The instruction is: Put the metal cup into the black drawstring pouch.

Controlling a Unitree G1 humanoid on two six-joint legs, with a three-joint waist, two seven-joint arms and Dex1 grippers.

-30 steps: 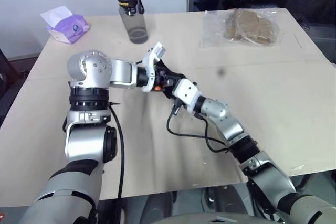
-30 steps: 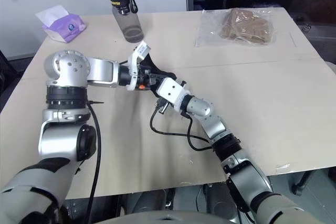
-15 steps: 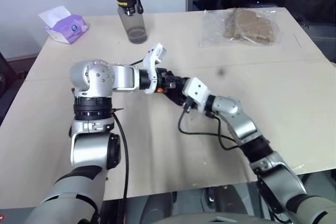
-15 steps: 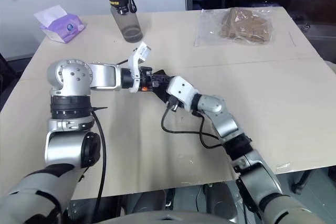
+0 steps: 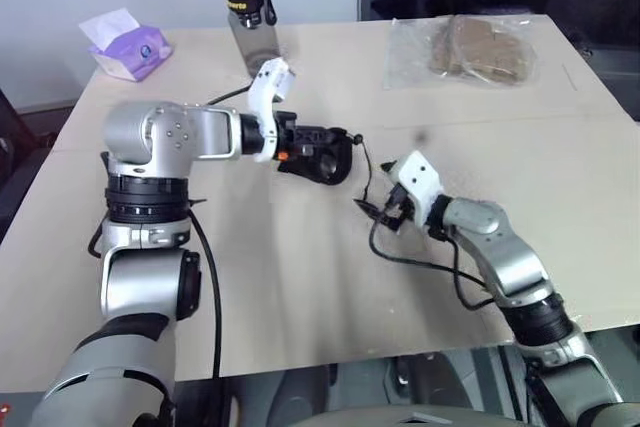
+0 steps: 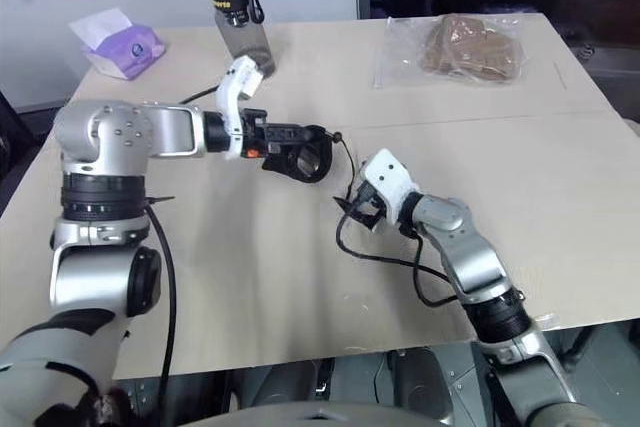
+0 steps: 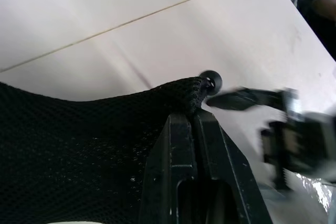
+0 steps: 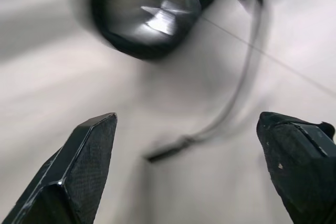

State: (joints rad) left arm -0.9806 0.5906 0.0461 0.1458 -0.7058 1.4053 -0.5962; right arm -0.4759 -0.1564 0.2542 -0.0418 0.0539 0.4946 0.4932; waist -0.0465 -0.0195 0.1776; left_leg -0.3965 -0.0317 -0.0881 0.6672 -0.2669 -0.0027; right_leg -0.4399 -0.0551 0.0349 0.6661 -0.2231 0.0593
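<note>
My left gripper [image 5: 298, 141] is shut on the rim of the black drawstring pouch [image 5: 322, 155] and holds it just above the table. In the left wrist view its fingers [image 7: 178, 145] pinch the black mesh fabric [image 7: 79, 145]. The pouch's mouth faces my right gripper. Inside it the shiny metal cup [image 8: 149, 11] shows in the right wrist view. The thin drawstring cord [image 8: 236, 98] trails from the pouch onto the table. My right gripper [image 5: 374, 210] stands open and empty, a short way right of the pouch and apart from it.
A grey water bottle [image 5: 250, 32] with a black cap stands at the back. A purple tissue pack [image 5: 125, 44] lies at the back left. At the back right lies a clear plastic bag of brown items [image 5: 475, 47]. The tan table [image 5: 300, 287] reaches forward to its front edge.
My right gripper has opened and drawn back to the right, away from the pouch's mouth. The left gripper has shifted the pouch slightly left and up.
</note>
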